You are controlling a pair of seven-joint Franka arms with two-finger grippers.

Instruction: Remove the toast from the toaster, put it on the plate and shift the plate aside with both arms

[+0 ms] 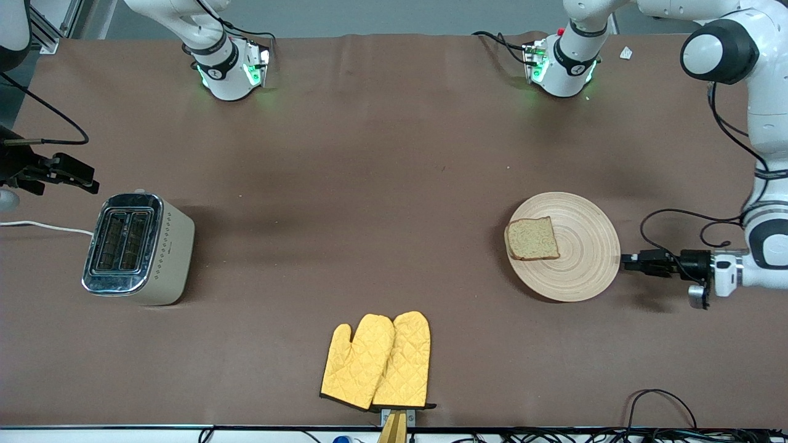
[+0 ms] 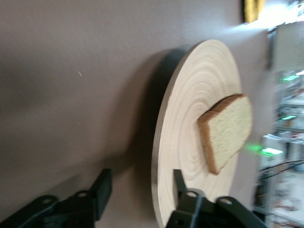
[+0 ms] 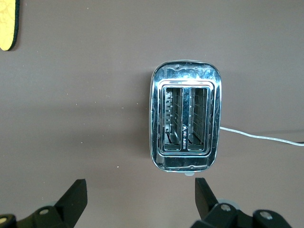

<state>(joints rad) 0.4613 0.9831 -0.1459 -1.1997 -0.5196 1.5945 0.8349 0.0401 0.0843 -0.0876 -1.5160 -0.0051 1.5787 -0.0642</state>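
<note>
The round beige wooden plate lies on the brown table toward the left arm's end. The brown toast lies flat on it, near the rim that faces the table's middle. My left gripper is low at the plate's rim on the side away from the toast, pointing at it. In the left wrist view my left gripper is open: one finger is over the plate, the other over the table, with the rim between them and the toast farther in. My right gripper is open and empty over the table beside the toaster.
A cream and chrome toaster with two empty slots stands at the right arm's end and also shows in the right wrist view. Its white cord runs off the table. Two yellow quilted mitts lie at the near edge.
</note>
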